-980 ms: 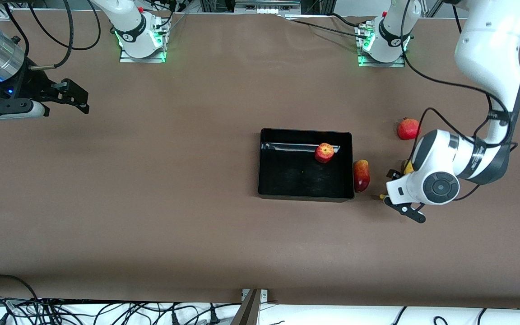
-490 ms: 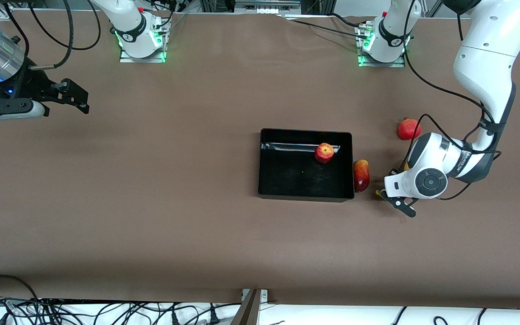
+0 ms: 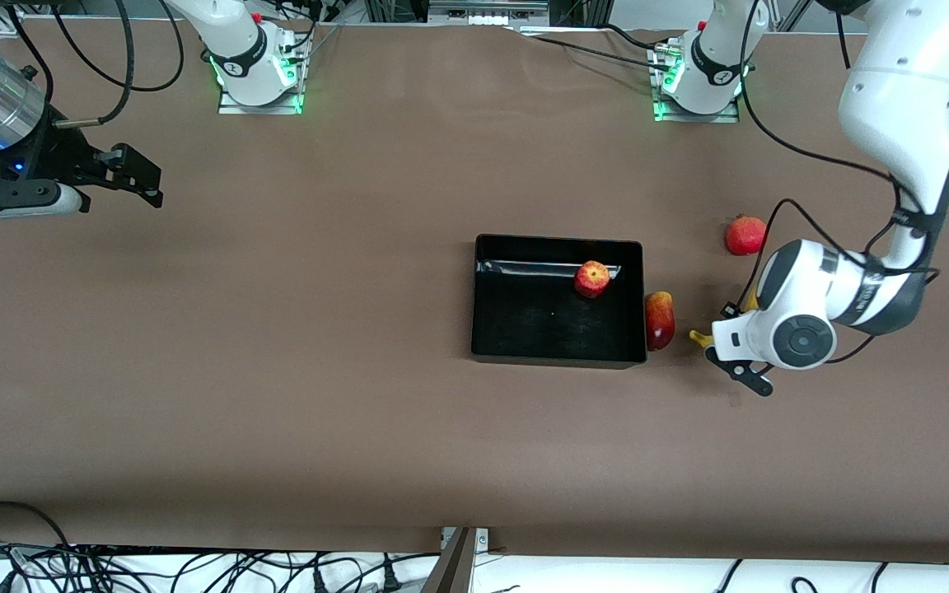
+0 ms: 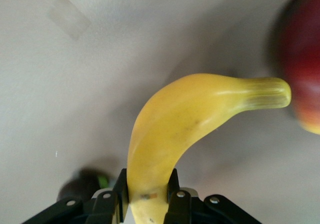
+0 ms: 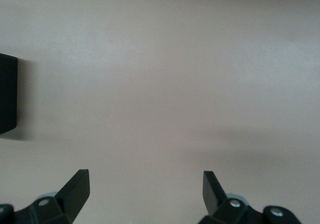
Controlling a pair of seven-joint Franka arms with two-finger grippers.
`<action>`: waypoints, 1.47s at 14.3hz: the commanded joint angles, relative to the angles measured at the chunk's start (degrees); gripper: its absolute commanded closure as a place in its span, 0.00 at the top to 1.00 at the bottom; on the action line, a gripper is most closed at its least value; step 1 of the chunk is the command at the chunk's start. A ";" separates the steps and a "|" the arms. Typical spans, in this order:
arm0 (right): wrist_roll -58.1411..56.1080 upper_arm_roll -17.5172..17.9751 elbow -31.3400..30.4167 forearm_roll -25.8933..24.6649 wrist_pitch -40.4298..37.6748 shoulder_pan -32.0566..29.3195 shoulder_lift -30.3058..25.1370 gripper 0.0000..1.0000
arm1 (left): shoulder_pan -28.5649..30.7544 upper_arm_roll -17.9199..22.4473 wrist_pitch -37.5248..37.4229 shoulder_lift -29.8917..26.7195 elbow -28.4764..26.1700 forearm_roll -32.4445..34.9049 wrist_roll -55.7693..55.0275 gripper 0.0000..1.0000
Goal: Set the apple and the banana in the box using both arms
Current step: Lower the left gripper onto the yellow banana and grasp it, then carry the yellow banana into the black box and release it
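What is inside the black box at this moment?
Only the apple lies in the box, near the wall nearest the robot bases. The rest of its floor shows bare. The banana is not in it; the left gripper holds it.

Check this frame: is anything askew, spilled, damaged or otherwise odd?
Nothing stands out. The small streaked red apple sits in the shallow black plastic box. The left claw grips the long yellow banana beside an elongated red-yellow fruit. The right claw waits open.

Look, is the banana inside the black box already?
No. The banana is clamped in the left gripper outside the box, and only the apple lies inside it.
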 commanded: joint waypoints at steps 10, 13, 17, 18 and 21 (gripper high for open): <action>-0.20 0.66 0.57 0.21 -0.92 -0.71 -0.36 1.00 | -19.81 -6.12 1.32 4.53 12.86 -11.51 -27.96 0.08; -0.29 0.66 0.57 0.21 -1.01 -0.71 -0.45 1.00 | -22.71 -6.04 5.37 7.35 12.42 -11.34 -32.46 0.08; -0.38 0.66 0.57 0.21 -1.01 -0.71 -0.45 1.00 | -22.63 -6.04 8.11 10.43 11.98 -11.86 -32.99 0.11; -0.38 0.66 0.57 0.21 -1.01 -0.71 -0.45 1.00 | -22.28 -6.12 8.11 10.95 11.98 -12.82 -34.22 0.11; -0.29 0.66 0.57 0.21 -1.01 -0.71 -0.45 1.00 | -22.01 -6.04 8.11 11.57 12.07 -16.87 -38.71 0.18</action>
